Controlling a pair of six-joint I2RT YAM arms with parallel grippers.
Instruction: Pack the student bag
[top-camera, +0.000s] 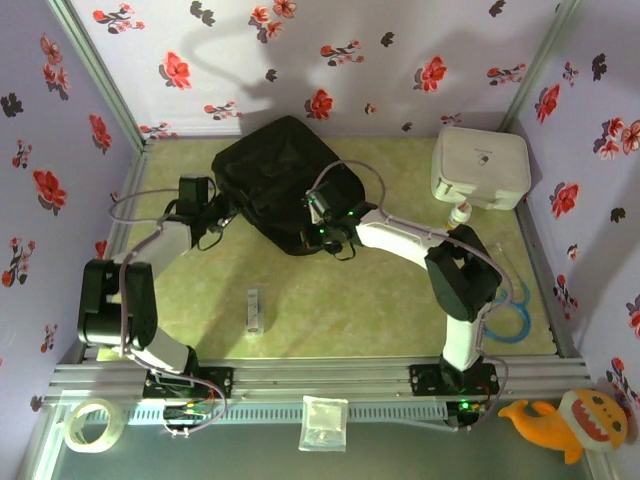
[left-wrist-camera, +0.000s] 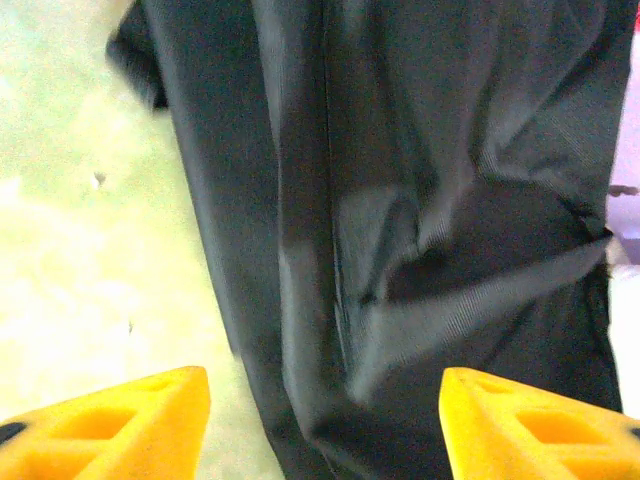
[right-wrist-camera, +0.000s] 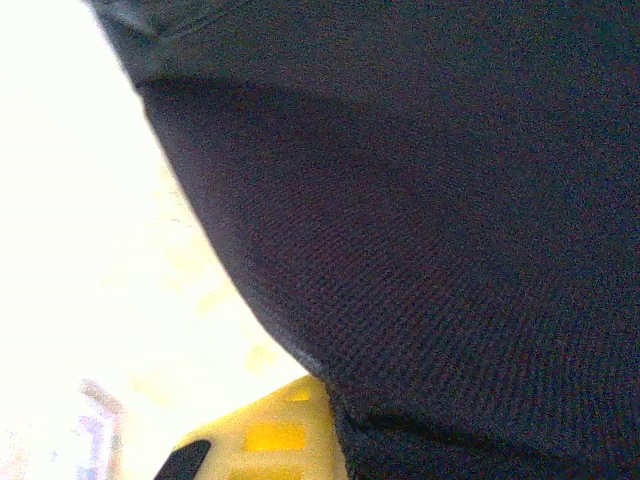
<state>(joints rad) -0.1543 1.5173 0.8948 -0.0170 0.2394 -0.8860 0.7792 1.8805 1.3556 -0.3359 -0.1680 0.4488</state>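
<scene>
Left pincer (left-wrist-camera: 325, 405) wide apart, empty, at the student bag's (left-wrist-camera: 420, 180) edge, table (left-wrist-camera: 80, 260) beside; right pincer shut.

A white rounded hard case (top-camera: 480, 167) is sitting in the far right corner of the yellow-green table mat (top-camera: 370, 320), close against the floral-papered wall (top-camera: 400, 60). A small white bottle (top-camera: 459, 213) is lying just beside the case's near edge. Loops of blue tubing (top-camera: 521, 298) are resting by the mat's right edge. A small clear rectangular object (top-camera: 254, 309) is lying alone on the mat toward the near side. In front of the aluminium rail (top-camera: 330, 378), a roll of clear tape (top-camera: 90, 425) is lying flat on the left. A clear plastic packet (top-camera: 323, 423) is sitting in the middle, and an orange-and-white plush fish (top-camera: 570, 422) is lying on the right.
</scene>
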